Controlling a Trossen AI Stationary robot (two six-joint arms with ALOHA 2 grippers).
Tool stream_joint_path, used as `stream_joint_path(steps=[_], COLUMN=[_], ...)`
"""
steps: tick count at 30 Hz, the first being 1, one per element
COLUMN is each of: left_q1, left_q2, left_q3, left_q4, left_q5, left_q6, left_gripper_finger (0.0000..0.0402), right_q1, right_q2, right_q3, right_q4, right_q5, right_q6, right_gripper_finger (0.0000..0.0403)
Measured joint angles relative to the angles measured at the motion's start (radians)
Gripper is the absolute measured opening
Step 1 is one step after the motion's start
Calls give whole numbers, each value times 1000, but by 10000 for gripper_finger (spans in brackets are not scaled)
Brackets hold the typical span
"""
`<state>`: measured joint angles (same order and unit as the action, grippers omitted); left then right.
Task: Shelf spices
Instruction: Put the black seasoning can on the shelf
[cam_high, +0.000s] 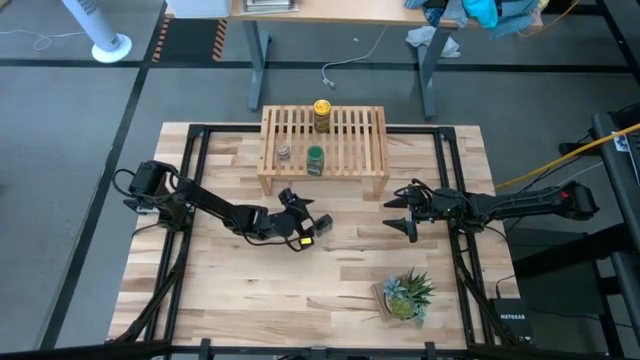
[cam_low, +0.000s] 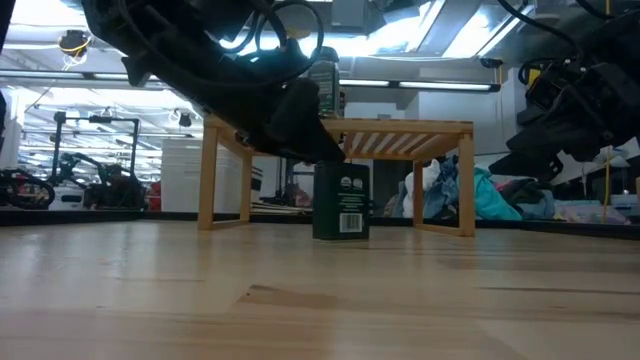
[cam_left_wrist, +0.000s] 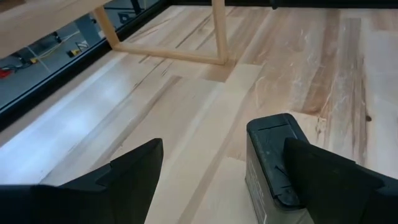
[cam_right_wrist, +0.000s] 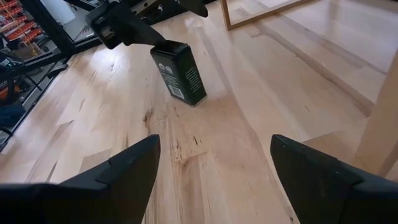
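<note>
Left gripper (cam_high: 318, 226): held above the tabletop (cam_high: 330, 290) in front of the shelf (cam_high: 324, 147), fingers spread wide. Black tin (cam_low: 341, 200): stood upright on the tabletop between those fingers, close against one finger (cam_left_wrist: 323, 177) in the left wrist view, with a clear gap to the other finger; whether that near finger actually touches the tin cannot be told. Right gripper (cam_high: 405, 213): held well above the tabletop, off to the tin's far side from the left arm, fingers wide apart and nothing between them, pointed toward the tin. Shelf: set beyond the left gripper, its near legs just behind the tin in the low view. Green-lidded jar (cam_high: 315, 160): stood on the slatted top, nearest the left gripper of the three jars. Grey-topped jar (cam_high: 284, 152): placed beside it on the same slats, a little apart. Yellow-lidded jar (cam_high: 322, 114): stood at the shelf's far edge, farthest from the gripper.
</note>
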<state>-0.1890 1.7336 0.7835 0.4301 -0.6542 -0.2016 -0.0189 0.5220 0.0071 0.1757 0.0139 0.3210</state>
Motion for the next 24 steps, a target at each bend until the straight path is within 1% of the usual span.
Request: stream_joint_path(steps=[5, 9, 14, 24], left_q1=[0, -7, -16, -42], left_q2=[2, 2, -36, -143], left_q3=[-1, -1, -2, -1], left_q4=[22, 25, 35, 18], left_q5=[4, 5, 5, 4], left_q6=[4, -76, -83, 62], left_gripper_finger=[327, 327, 327, 327], right_q1=[0, 0, 0, 0], right_q2=[0, 0, 0, 0], right_q3=[0, 0, 0, 0], right_q4=[0, 0, 0, 0], right_q5=[0, 0, 0, 0], right_q6=[0, 0, 0, 13], right_gripper_finger=[312, 312, 312, 312])
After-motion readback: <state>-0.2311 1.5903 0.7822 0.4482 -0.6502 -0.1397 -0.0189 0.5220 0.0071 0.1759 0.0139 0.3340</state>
